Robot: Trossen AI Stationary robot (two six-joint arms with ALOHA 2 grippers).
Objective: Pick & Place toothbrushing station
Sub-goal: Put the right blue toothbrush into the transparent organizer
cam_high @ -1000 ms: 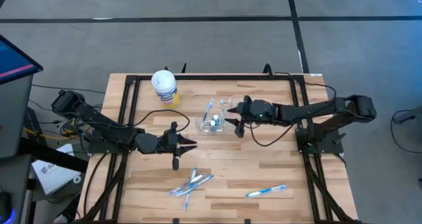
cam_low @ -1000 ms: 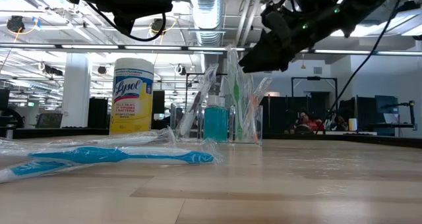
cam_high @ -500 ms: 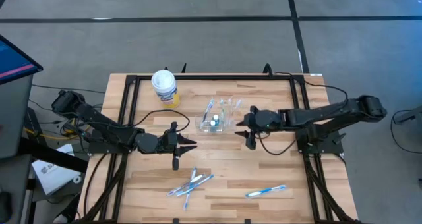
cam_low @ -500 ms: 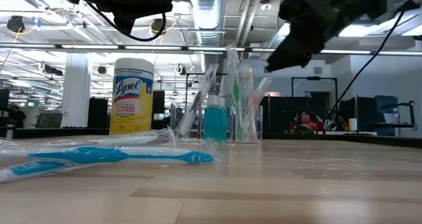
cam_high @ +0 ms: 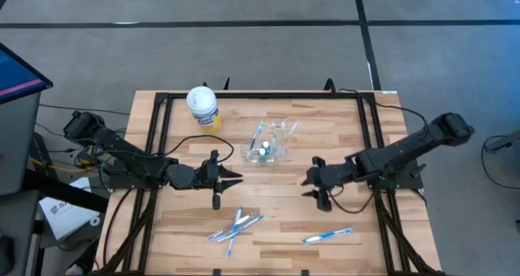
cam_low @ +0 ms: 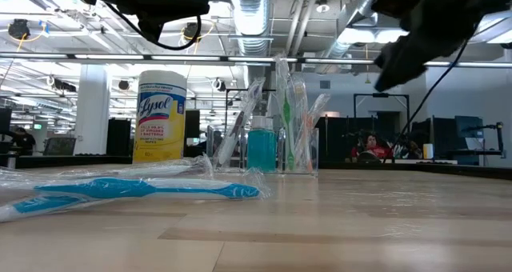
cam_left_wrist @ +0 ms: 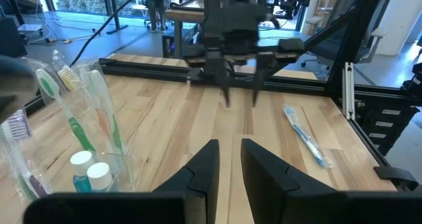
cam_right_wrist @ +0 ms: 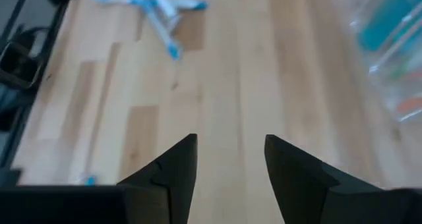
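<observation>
Clear cup [cam_high: 266,151] holds upright toothbrushes [cam_high: 280,133]; right gripper [cam_high: 314,183] parted and empty nearby, left gripper [cam_high: 234,178] likewise parted, waiting.

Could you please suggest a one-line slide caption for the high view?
Open right gripper hovers between the clear cup of toothbrushes and a loose toothbrush; left gripper waits.

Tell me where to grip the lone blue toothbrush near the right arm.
Take the blue toothbrush mid-handle from straight above, fingers closing across its width. It lies flat and alone on the table, so the slim handle is open on both sides. The right tool is nearest.
</observation>
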